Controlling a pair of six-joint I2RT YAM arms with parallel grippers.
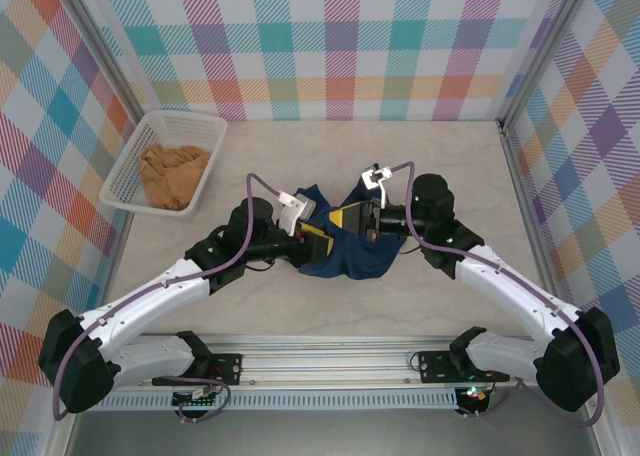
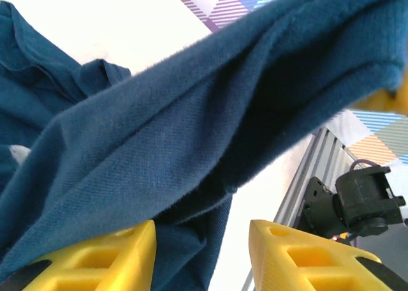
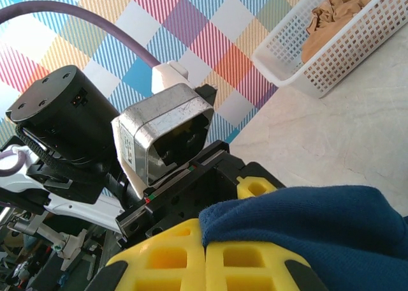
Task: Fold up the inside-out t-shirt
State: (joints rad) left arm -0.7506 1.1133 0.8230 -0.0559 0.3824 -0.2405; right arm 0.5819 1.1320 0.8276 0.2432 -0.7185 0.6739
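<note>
Over on your left, a white basket (image 1: pixel 123 168) sits on the tabletop (image 1: pixel 450 166) with a tan cloth (image 1: pixel 175 174) in it. It is well away from the job, so you can leave it alone.

Next comes the left end effector (image 2: pixel 201 240). Its two yellow fingers are spread apart. Blue cloth hangs across in front of them and dips into the gap. It is not squeezing anything. I think it sits there so it can close on that fold.

In the middle lies the inside-out t-shirt (image 1: pixel 355 261), dark blue and bunched up on the tabletop between the two arms. It is not flat yet, so I think the folding has hardly begun.

On the right, the right end effector (image 3: pixel 204 230) has its yellow fingers pressed together on an edge of the t-shirt. It holds that edge up off the tabletop, so the cloth stretches out like a little bridge. That likely makes it easy for your left side to grab. Close the left fingers slowly, or the cloth may slip out.
</note>
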